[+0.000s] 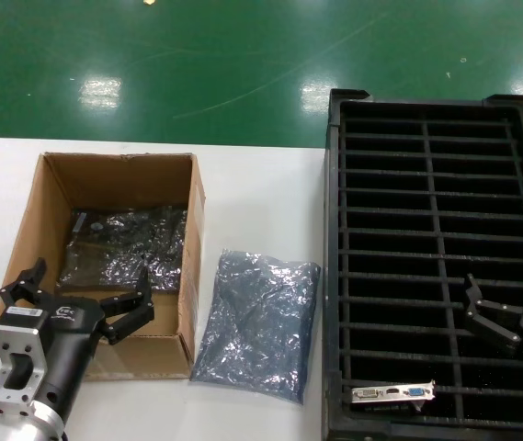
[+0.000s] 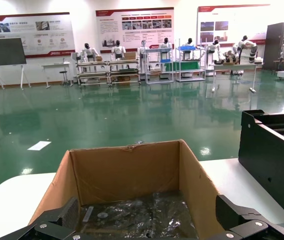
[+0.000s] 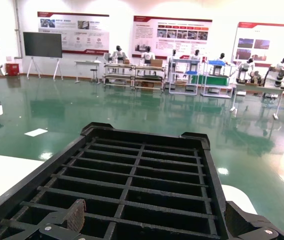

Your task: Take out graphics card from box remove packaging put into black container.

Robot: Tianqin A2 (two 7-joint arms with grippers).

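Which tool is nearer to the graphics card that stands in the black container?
Right. The right tool hovers over the black container, just beyond the graphics card. The left tool is at the box, across the table.

A glossy green floor stretches across a large hall and mirrors bright ceiling lights as white patches. The far wall is white and carries large poster boards with red headers. A dark screen on a stand stands by that wall. Along it runs a row of workbenches and metal shelving, with several white humanoid robots standing behind them. In the foreground lies a white tabletop with a rounded corner.
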